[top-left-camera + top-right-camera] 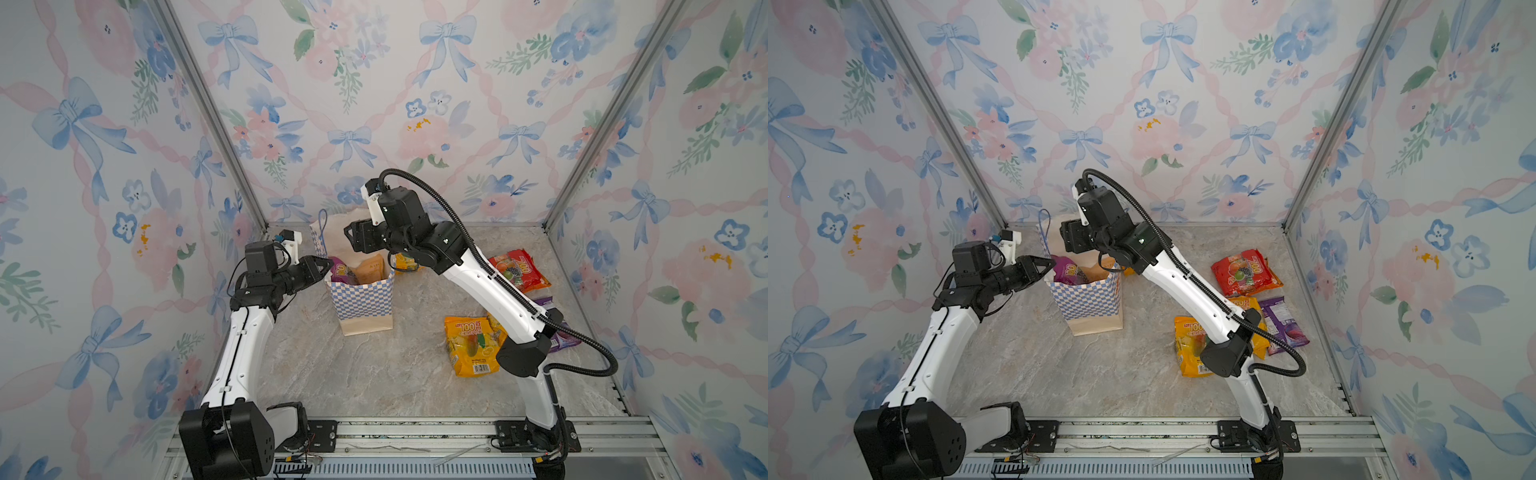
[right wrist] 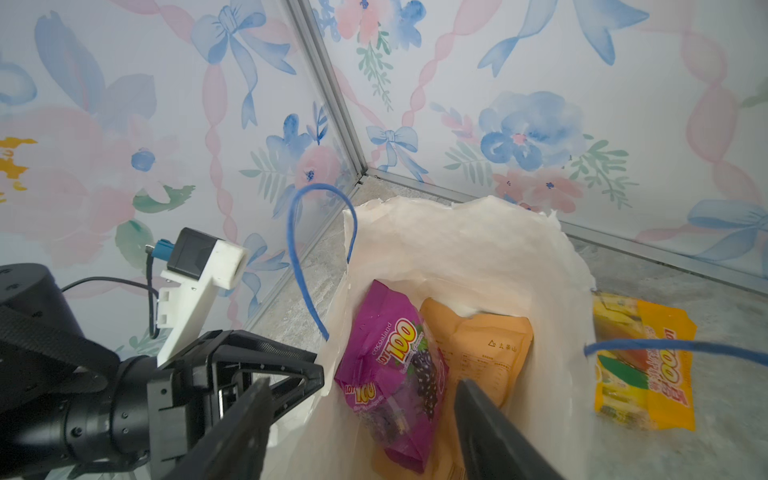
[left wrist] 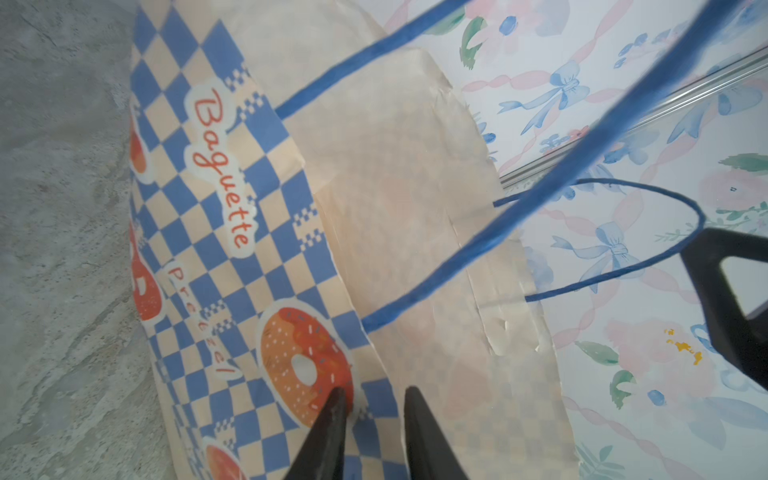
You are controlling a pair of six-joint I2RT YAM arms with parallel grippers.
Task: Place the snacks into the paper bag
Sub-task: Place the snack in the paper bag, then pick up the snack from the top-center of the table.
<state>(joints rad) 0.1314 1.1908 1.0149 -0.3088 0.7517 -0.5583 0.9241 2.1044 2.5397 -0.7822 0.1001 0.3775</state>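
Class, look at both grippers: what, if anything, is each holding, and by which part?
The left gripper is part open around the paper bag's top rim, not gripping it, one finger outside, one inside. The right gripper is open over the bag, holding nothing.

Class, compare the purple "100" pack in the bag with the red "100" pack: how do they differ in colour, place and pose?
Colour: the purple "100" pack is magenta with grapes; the red "100" pack is red with mixed fruit. Place: the purple pack is inside the paper bag; the red pack lies outside on the table. Pose: the purple pack stands on end; the red pack lies flat. Both bear a large "100".
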